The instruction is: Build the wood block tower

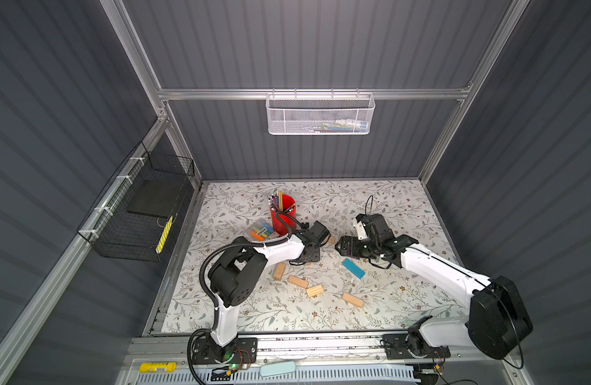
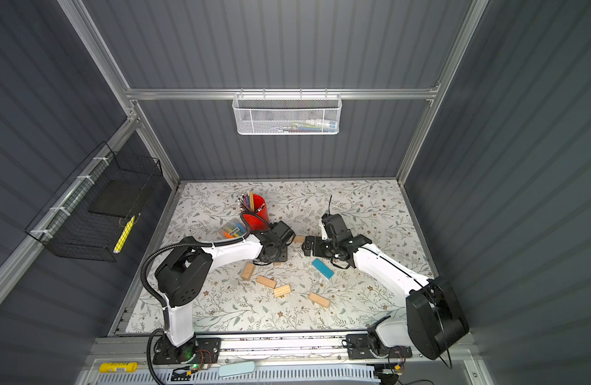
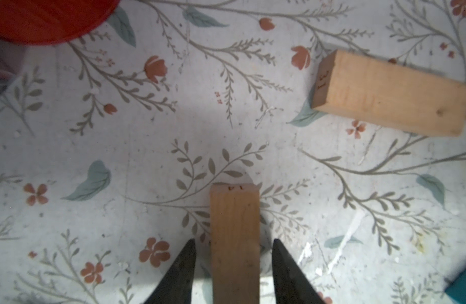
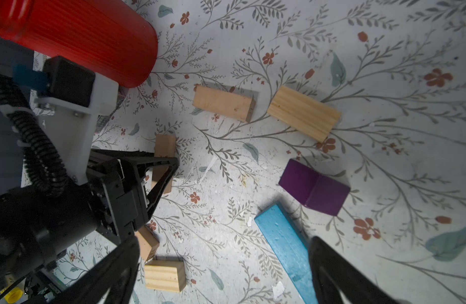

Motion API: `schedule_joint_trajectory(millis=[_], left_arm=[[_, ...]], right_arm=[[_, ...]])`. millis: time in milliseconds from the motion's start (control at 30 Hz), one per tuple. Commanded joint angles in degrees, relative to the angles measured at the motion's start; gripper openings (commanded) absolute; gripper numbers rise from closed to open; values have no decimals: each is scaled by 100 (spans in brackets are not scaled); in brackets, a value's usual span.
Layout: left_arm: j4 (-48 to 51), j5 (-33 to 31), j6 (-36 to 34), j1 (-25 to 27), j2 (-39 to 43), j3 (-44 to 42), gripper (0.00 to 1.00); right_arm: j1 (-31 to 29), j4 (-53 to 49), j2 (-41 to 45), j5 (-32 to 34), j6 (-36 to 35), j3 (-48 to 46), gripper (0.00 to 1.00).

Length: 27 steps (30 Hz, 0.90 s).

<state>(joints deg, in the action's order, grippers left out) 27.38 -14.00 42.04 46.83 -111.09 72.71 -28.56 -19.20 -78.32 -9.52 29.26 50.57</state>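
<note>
My left gripper (image 3: pixel 234 240) is open, pointing down at the floral mat. A tan wood block (image 3: pixel 234 210) lies between its fingers with a gap on each side. The same block (image 4: pixel 164 146) shows in the right wrist view. My right gripper (image 4: pixel 224 242) stands wide open and empty, raised well above one end of the teal-blue block (image 4: pixel 281 237). The purple block (image 4: pixel 313 187) lies just beyond it. Other tan blocks (image 1: pixel 279 271) (image 1: pixel 298 282) (image 1: pixel 315 291) (image 1: pixel 352 300) lie scattered nearer the front. No tower is in view; every block lies singly.
A red pencil cup (image 1: pixel 283 215) stands just behind the left gripper, with a pack of coloured markers (image 1: pixel 260 231) beside it. Two tan blocks (image 4: pixel 222 102) (image 4: pixel 302 113) lie between the two grippers. A white mesh basket (image 1: pixel 320 115) hangs on the back wall.
</note>
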Motion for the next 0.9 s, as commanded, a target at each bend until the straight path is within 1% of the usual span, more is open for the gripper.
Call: schedule_joint_trajectory(millis=[0,200,333,467,700,867], left_arm=[[211,46,-102,-7,424,-187,50],[233,-50,-156,-12,1163,-611,56],[119,-28,-187,-8,1676,-988,59],[-150,48,-189,-17,2163,-1399,64],[-533,95,-160,-25,2671,-1915,72],[-641,11,-81,-26,2842,-2032,76]], right_arm=[[-18,-230,-265,131,-165,350,99],[-28,-487,-939,187,-365,1039,99],[-34,-621,-1389,258,-535,1471,97],[-37,-762,-1870,330,-839,1922,90],[-208,-887,-2662,451,-1284,2615,78],[-310,-971,-3199,433,-1454,3097,75]])
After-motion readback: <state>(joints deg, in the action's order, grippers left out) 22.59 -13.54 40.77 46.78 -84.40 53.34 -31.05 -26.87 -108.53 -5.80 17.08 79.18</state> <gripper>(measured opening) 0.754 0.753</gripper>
